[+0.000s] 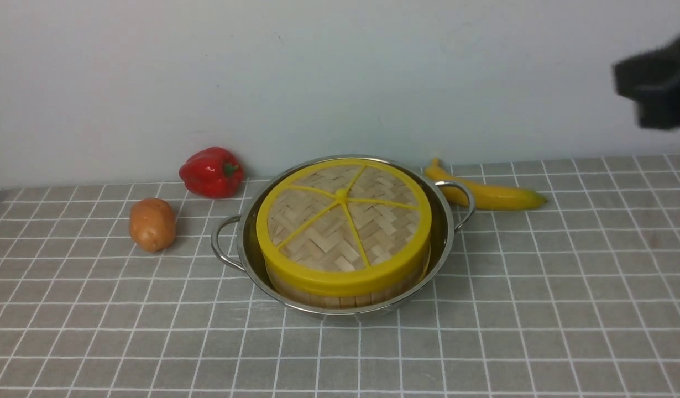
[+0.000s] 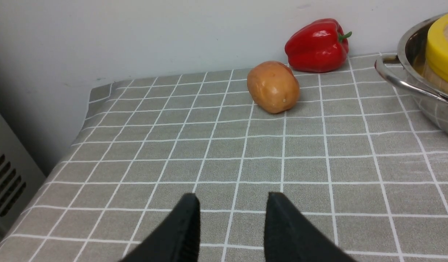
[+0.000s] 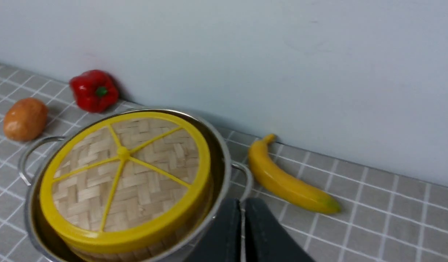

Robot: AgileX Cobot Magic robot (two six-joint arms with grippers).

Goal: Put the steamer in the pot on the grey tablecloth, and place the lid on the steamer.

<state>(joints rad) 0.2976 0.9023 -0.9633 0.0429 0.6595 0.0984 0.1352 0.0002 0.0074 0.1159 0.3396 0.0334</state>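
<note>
The steel pot [image 1: 448, 243] stands mid-table on the grey tablecloth [image 1: 539, 309]. The bamboo steamer [image 1: 340, 297] sits inside it, only its side wall showing. The lid [image 1: 340, 221], woven with yellow rim and spokes, lies on top of the steamer. The right wrist view shows the lid [image 3: 129, 174] and pot [image 3: 224, 156] too. My right gripper [image 3: 242, 209] is shut and empty, raised to the right of the pot; it is a dark blur in the front view [image 1: 658, 83]. My left gripper [image 2: 233, 203] is open and empty above bare cloth, left of the pot [image 2: 413, 54].
A red bell pepper [image 1: 212, 172] and a potato [image 1: 152, 224] lie left of the pot. A banana [image 1: 486, 190] lies behind the pot's right handle. A wall runs along the back. The cloth's left edge [image 2: 82, 127] drops off beside a vented panel.
</note>
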